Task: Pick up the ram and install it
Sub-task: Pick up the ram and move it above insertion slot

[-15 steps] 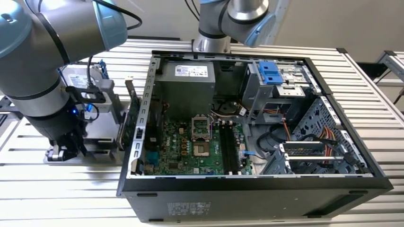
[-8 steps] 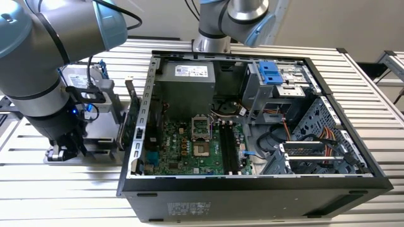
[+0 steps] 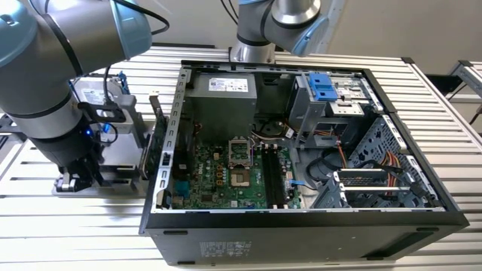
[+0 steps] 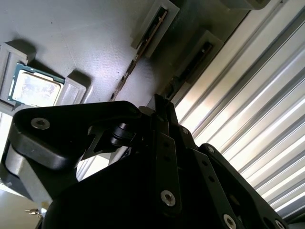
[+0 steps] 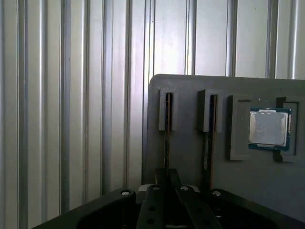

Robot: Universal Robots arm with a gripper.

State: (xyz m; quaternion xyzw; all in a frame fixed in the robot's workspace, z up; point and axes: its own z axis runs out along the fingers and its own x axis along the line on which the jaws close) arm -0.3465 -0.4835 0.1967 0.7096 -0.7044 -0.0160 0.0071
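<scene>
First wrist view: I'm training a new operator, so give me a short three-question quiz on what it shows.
1. True or false: the processor chip sits in a pocket of the gray tray.
2. How many ram sticks stand on edge in the tray's slots? A one, B two, C four.
3. Fill in: the gripper is lined up with the ram stick ___ from the processor chip (nearer or farther).

Key: 1 true; 2 B; 3 farther.
</scene>
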